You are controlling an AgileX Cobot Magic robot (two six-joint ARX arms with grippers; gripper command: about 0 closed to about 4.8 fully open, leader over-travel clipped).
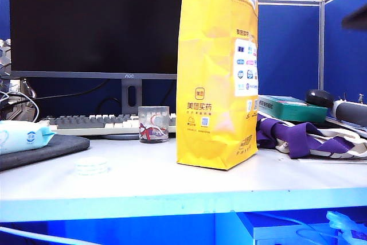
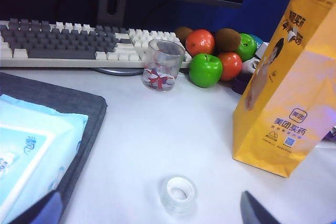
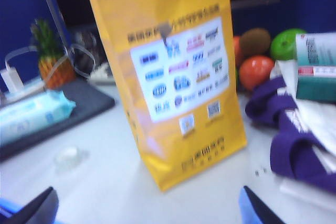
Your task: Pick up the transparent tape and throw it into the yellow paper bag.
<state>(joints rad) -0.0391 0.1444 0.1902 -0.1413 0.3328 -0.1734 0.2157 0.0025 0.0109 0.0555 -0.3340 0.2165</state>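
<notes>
Hands first: left hand hanging wide open over the desk, dark fingertips just showing, gripping nothing, hovering near the transparent tape without touching it. Right hand likewise spread wide and empty, facing the yellow paper bag from close by, fingertips apart from it. Lying flat on the bare desk between the dark mat and the bag, the tape, well short of the bag's base. Standing upright near the middle of the desk, the bag, label side turned toward the right hand. Sitting beyond the tape, just in front of the keyboard, a clear glass cup with red bits inside. Resting on the mat, a pale blue wipes pack. Clustering behind the bag, green, orange and brown fruit; sprawling to its right, purple cloth.
</notes>
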